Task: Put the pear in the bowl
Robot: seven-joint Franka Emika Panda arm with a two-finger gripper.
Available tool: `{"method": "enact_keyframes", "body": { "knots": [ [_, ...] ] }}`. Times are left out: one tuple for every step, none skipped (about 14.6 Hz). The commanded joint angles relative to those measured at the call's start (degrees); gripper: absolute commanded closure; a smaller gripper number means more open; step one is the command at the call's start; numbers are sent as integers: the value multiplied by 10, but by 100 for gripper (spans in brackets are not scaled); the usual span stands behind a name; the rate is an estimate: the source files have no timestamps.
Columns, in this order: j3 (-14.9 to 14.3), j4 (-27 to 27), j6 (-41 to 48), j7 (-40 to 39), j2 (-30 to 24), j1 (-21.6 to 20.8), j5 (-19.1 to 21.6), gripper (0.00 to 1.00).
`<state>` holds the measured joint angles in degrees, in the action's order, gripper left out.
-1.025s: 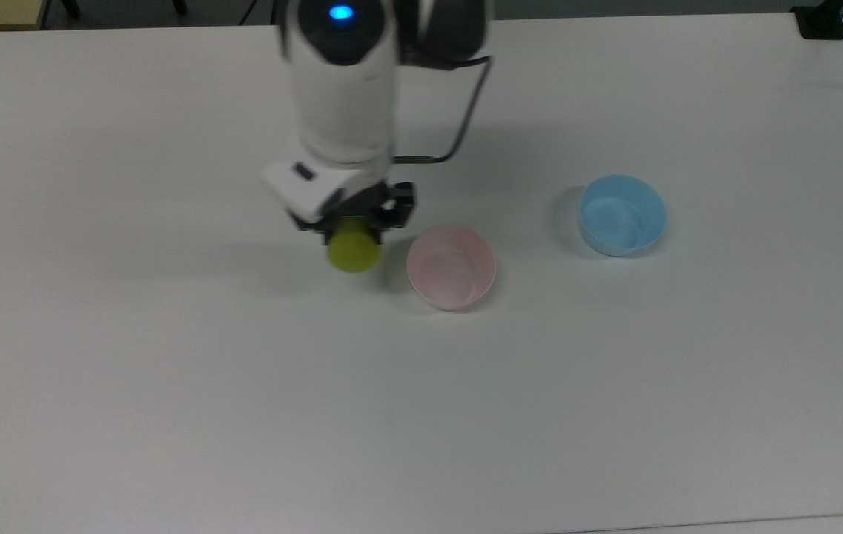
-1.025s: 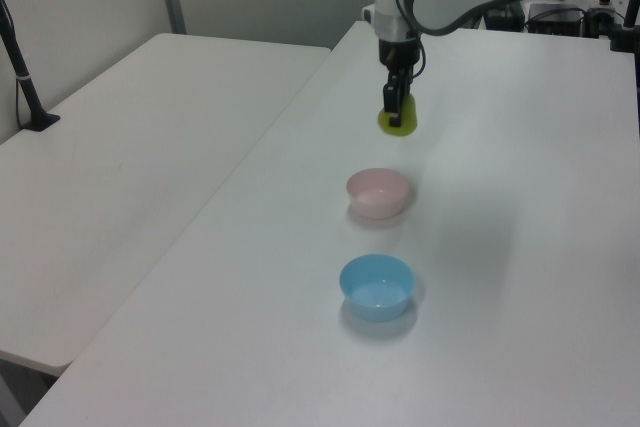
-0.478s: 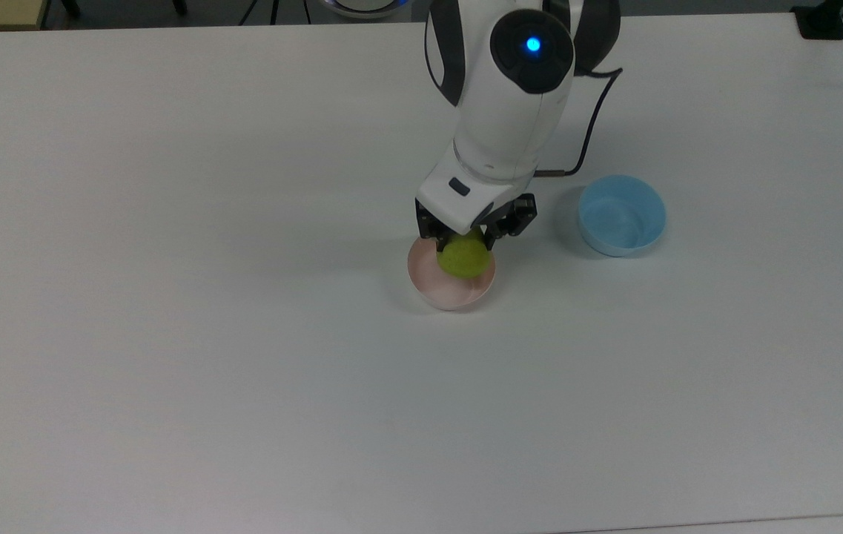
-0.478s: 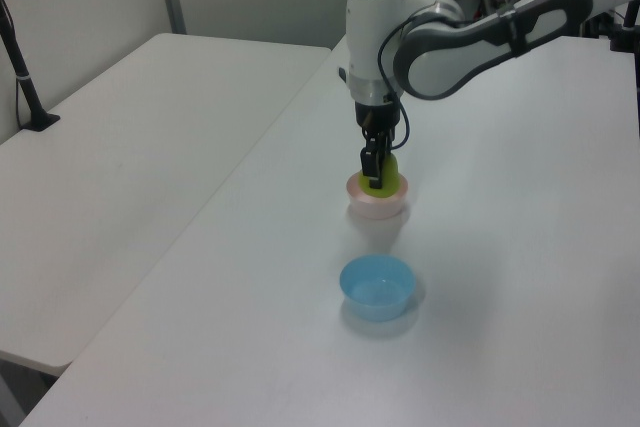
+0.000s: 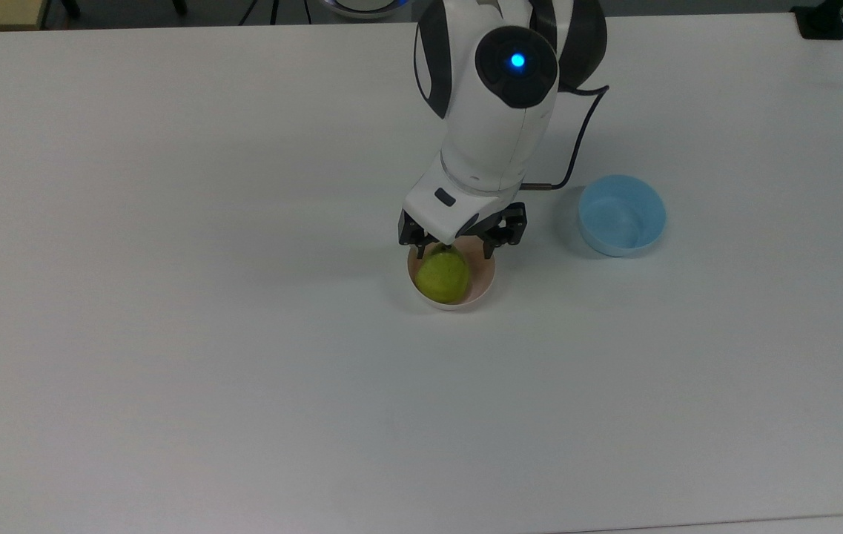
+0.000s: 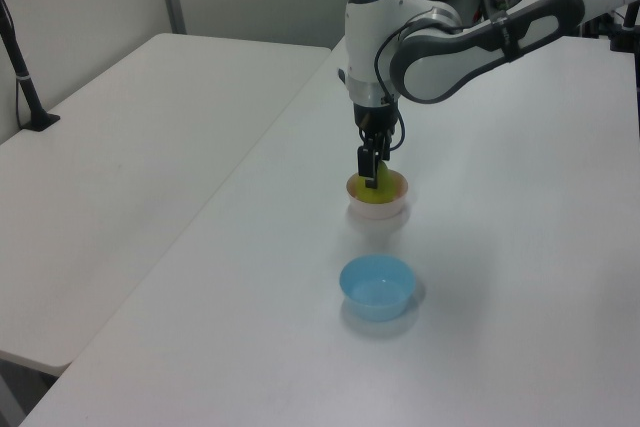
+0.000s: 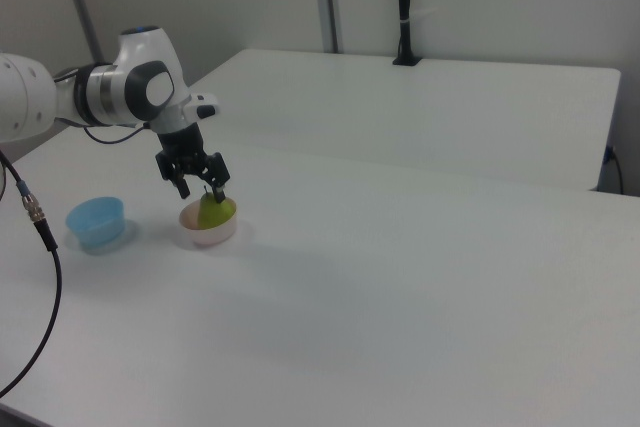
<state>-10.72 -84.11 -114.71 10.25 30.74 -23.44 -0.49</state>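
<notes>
Pear [image 5: 442, 275] seated in pink bowl [image 5: 484, 285] on worktop [image 5: 169, 334].
Gripper [image 5: 458, 241] is held just above the pear, fingers spread apart and clear of it; a blue bowl [image 5: 621, 215] is noted nearby.

So I'm counting two bowls sitting on the table [image 5: 169, 371]: one pink bowl [image 5: 486, 283] and one light blue bowl [image 5: 622, 215]. One pear [image 5: 442, 275] is lying in there, and one gripper [image 5: 458, 241] is hanging around.
</notes>
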Motion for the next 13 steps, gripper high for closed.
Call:
{"method": "enact_keyframes", "body": {
  "knots": [
    [0, -11, 36, 23, -73, 12, 0, 0],
    [7, -11, 67, 20, -97, 30, 0, 0],
    [23, -11, 92, 20, -121, 51, 0, 0],
    [37, -16, 119, 19, -143, 76, -1, 0],
    [48, -23, 142, 15, -167, 103, -3, 0],
    [60, -32, 157, 1, -190, 128, -8, 0],
    [73, -43, 170, -17, -213, 154, -11, 0],
    [88, -55, 186, -36, -240, 193, -11, 0],
    [93, -58, 197, -47, -253, 212, -11, 0],
    [94, -58, 205, -60, -261, 227, -11, 0],
    [94, -58, 211, -74, -263, 239, -11, 0],
    [93, -58, 216, -78, -264, 244, -11, 0],
    [93, -57, 217, -77, -264, 246, -12, 0]
  ]
}}
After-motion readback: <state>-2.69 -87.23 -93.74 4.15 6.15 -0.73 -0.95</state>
